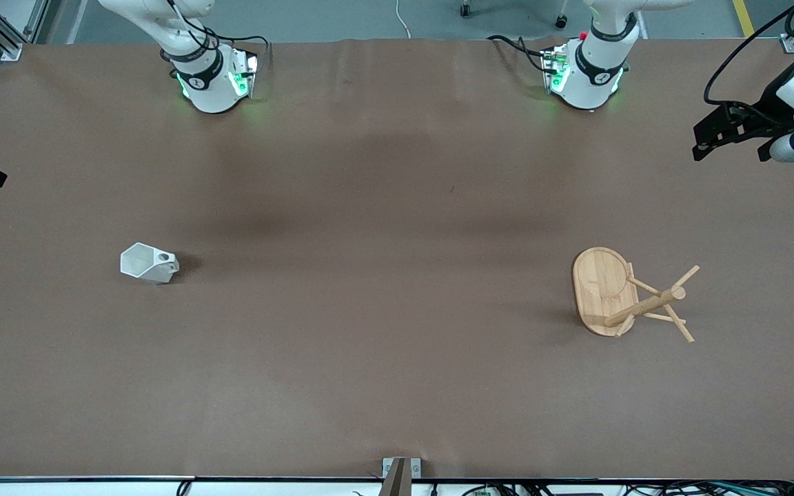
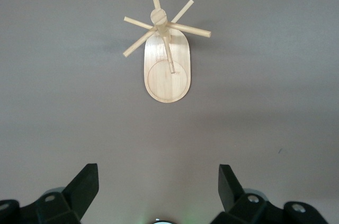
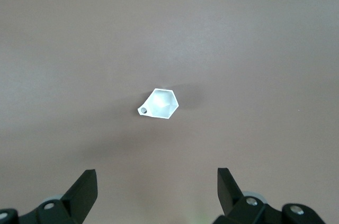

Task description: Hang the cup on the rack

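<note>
Rack [image 1: 607, 293]: upright on the table [image 1: 369, 344] toward the left arm's end, oval base flat, pegs angled off the post; slightly nearer the front camera than the cup.
Cup [image 1: 147, 263]: standing on the table toward the right arm's end, well apart from the rack, mouth up, pierced tab handle to one side.
Step in hand: approach for pickup; best to descend squarely and pinch the wall, leaving the handle hole free for a peg.
Right gripper [image 3: 156, 195]: high over the cup, fingers spread wide, empty.
Left gripper [image 2: 159, 192]: over bare table near the rack, fingers wide apart, empty, waiting.
</note>
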`<action>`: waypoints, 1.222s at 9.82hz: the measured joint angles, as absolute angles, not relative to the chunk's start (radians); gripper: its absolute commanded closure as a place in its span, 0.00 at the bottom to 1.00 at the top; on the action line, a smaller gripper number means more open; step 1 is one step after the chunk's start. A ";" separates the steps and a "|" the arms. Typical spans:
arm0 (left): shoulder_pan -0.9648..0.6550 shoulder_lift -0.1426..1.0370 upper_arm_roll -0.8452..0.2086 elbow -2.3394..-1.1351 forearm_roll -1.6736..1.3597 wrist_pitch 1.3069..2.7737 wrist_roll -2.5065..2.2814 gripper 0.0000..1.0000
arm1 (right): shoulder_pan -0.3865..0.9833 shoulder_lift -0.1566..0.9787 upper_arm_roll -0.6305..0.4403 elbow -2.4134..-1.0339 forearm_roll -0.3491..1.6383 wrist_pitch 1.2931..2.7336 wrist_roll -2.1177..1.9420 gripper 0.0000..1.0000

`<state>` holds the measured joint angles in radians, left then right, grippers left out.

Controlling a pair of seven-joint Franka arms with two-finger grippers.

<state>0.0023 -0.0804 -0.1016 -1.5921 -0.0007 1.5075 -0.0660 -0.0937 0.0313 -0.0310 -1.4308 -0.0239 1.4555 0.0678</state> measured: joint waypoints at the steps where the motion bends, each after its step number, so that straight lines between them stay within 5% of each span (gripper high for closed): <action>1: 0.002 -0.080 -0.102 -1.592 -0.001 1.507 -0.066 0.00 | -0.094 0.031 -0.031 -1.431 -0.024 1.456 0.068 0.00; 12: 0.003 -0.051 -0.101 -1.582 -0.001 1.506 -0.066 0.00 | -0.094 0.032 -0.031 -1.431 -0.024 1.458 0.069 0.00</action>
